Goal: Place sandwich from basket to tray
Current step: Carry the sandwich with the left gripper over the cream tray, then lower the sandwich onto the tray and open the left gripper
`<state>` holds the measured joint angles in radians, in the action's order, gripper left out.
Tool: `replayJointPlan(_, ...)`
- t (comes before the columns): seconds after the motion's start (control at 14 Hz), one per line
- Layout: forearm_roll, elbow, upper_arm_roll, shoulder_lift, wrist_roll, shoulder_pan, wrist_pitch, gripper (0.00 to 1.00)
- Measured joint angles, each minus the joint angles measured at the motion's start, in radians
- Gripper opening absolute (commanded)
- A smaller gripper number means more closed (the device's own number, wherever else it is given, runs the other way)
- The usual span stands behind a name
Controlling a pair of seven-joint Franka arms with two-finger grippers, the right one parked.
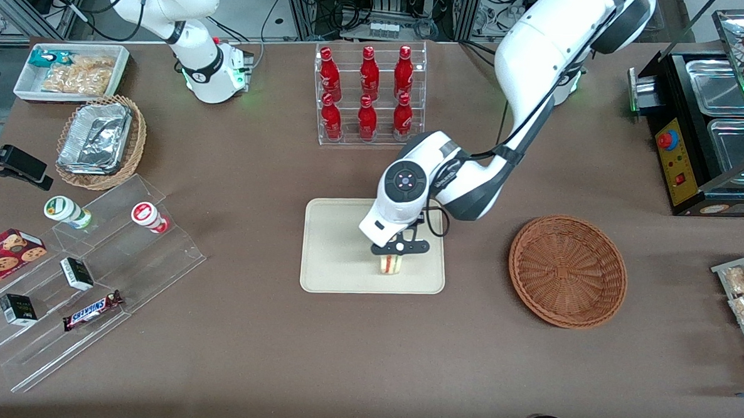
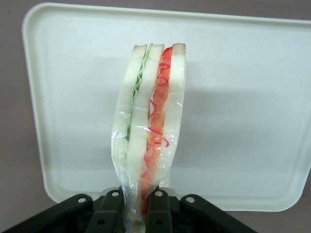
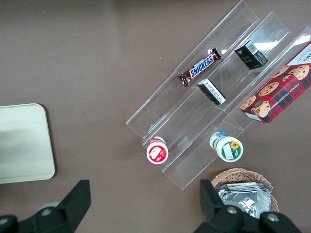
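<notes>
Tool [image 1: 400, 251], at centre frame, pinches the wrapped sandwich [image 2: 150, 121] edge-up over the tray [image 1: 332, 251]; basket [image 1: 567, 271] lies empty. Lowering to contact before opening should prevent toppling.

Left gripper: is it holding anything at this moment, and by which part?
Yes. The gripper is shut on the sandwich, pinching one narrow end of the wrapped wedge, which hangs over the tray.
</notes>
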<state>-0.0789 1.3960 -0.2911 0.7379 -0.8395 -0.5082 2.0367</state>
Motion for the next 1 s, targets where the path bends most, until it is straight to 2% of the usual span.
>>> replayJointPlan(0.14,-0.001,-0.030,0.001,0.032,0.000,-0.020,0.000,0.29)
replayJointPlan(0.21,-0.001,-0.040,0.002,0.046,0.000,-0.028,0.000,0.44)
replayJointPlan(0.29,-0.001,-0.048,0.003,0.057,0.000,-0.033,0.000,0.74)
replayJointPlan(0.36,-0.001,-0.055,0.004,0.064,0.000,-0.034,0.001,0.99)
replayJointPlan(0.79,-0.021,-0.099,0.057,0.057,-0.032,-0.033,0.000,1.00)
replayJointPlan(1.0,-0.023,-0.120,0.113,-0.004,-0.033,-0.031,-0.047,1.00)
